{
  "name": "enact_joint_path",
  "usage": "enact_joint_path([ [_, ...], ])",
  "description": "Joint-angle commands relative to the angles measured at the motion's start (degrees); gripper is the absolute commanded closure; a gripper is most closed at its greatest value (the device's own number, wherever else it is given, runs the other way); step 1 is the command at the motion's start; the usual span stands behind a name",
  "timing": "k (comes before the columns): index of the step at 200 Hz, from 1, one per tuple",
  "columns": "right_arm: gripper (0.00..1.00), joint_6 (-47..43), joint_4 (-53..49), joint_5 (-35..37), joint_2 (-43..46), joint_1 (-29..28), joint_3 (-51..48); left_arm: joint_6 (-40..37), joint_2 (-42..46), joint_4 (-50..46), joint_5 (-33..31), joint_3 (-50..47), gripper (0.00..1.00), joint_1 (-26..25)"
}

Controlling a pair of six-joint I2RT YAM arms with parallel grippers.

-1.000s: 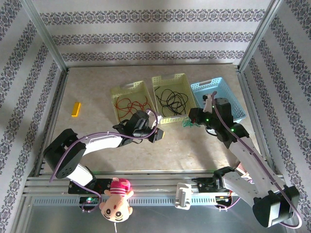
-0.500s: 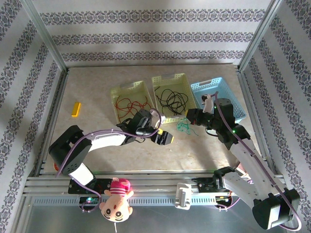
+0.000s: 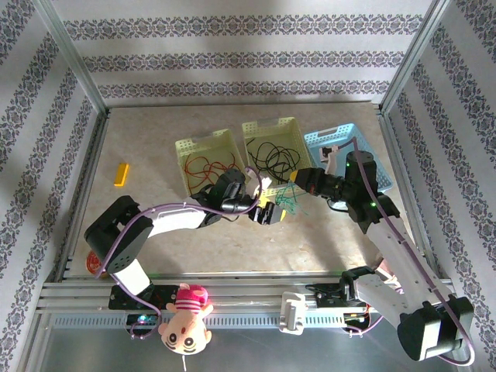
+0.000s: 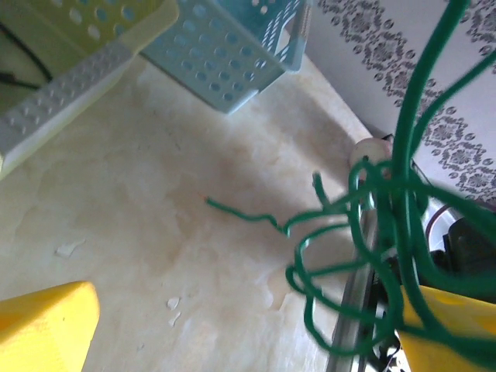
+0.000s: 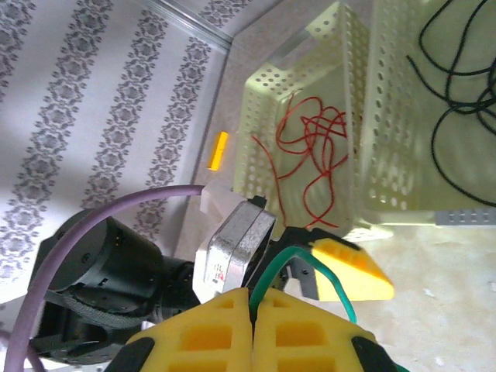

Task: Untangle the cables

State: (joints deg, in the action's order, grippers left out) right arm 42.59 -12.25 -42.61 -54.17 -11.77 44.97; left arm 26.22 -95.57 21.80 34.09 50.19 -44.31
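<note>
A green cable hangs in a loose tangle from my right gripper, which is shut on its upper strand just in front of the baskets. In the right wrist view the yellow pads are pressed together with the green cable arching out between them. My left gripper stands open right beside the tangle; its wrist view has the green cable dangling near the right finger. A red cable lies in the left basket, a black cable in the middle one.
Three baskets stand in a row at the back: pale yellow-green, yellow-green and blue. A yellow block lies at the far left. A doll hangs on the front rail. Both grippers are very close together.
My left gripper has opened and reached right up to the green cable. My right gripper has shifted left, carrying the green cable up off the table.
</note>
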Motion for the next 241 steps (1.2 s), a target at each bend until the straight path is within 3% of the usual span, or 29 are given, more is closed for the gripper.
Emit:
enact_joint_path([
  [1, 0.99, 5.5, 5.9, -4.9, -0.3, 1.1, 0.9, 1.4, -1.4, 6.5, 0.3, 1.5, 0.05, -0.8],
  [9, 0.98, 6.5, 6.6, -5.3, -0.4, 1.4, 0.8, 1.7, -2.0, 7.1, 0.1, 1.8, 0.07, -0.8],
  [18, 0.99, 7.4, 7.5, -5.8, -0.5, 1.7, 0.8, 2.4, -2.6, 8.1, 0.1, 2.0, 0.21, -0.8],
  [34, 0.99, 8.3, 7.8, -6.2, -0.6, 2.0, 1.0, 3.9, -2.8, 10.7, -0.6, 1.3, 0.70, -0.8],
  [52, 0.99, 8.4, 7.6, -6.0, -0.7, 2.3, 0.8, 4.4, -2.2, 11.6, -0.8, 0.7, 1.00, -0.8],
  [91, 1.00, 8.7, 5.4, -1.4, -0.1, 4.3, -0.5, 4.1, 0.4, 9.6, -1.2, -1.3, 1.00, -0.8],
  [131, 1.00, 8.9, 4.2, 5.3, 2.4, 9.8, -0.9, 0.7, 4.8, 1.1, -1.8, -4.9, 1.00, -0.8],
  [173, 1.00, 1.5, -3.5, 14.1, 3.0, 12.0, 3.2, -2.0, 10.8, -5.8, -3.2, -9.5, 1.00, -0.7],
  [200, 1.00, -4.0, -9.4, 19.8, 2.2, 13.0, 7.2, -1.4, 15.2, -5.0, -6.7, -13.5, 1.00, 0.3],
  [241, 1.00, -8.6, -16.7, 29.5, -0.4, 15.7, 13.4, 3.2, 22.3, 1.2, -7.3, -19.6, 1.00, 6.0],
])
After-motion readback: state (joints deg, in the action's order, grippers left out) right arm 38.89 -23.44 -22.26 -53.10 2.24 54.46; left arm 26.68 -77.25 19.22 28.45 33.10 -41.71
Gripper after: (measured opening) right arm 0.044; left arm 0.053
